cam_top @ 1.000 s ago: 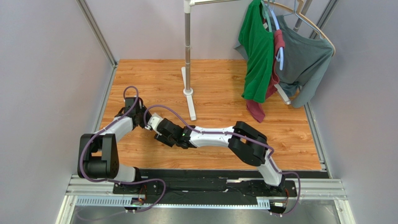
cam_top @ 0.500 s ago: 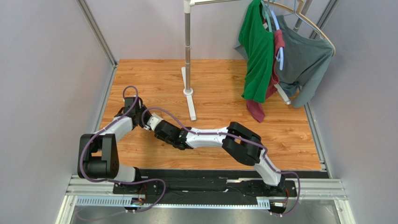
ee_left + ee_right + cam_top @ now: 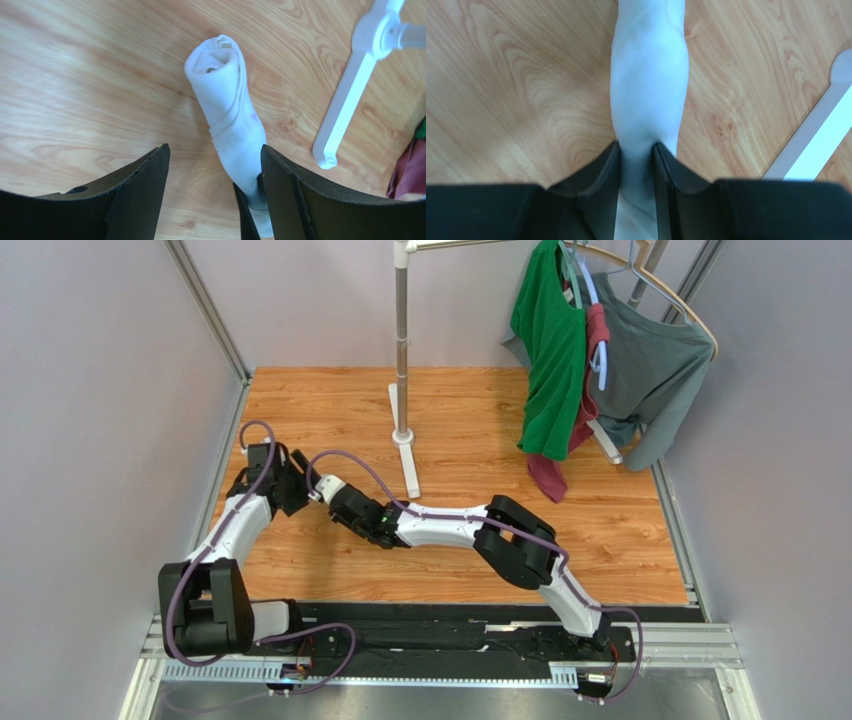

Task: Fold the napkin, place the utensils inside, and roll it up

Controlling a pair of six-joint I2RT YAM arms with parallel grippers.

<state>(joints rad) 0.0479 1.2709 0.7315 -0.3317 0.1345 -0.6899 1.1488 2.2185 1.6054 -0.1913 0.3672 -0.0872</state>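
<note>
Seen from above, the two arms meet over the left half of the wooden counter. The left claw and the right claw are nearly tip to tip and the napkin is hidden beneath them; one white pole stand, one green shirt and one grey shirt are set well apart at the back. In the left wrist view, one napkin lies on the counter as a tight roll, its long axis running away from the camera and its coiled end farthest. The left claw is spread wide and released, with the roll passing beside the finger at the picture's right. In the right wrist view, the right claw is clenched on the roll's near end, and the roll extends straight ahead of it. No spoon is seen, and whether it lies inside cannot be told. Any further move is judged to rest with both arms.
</note>
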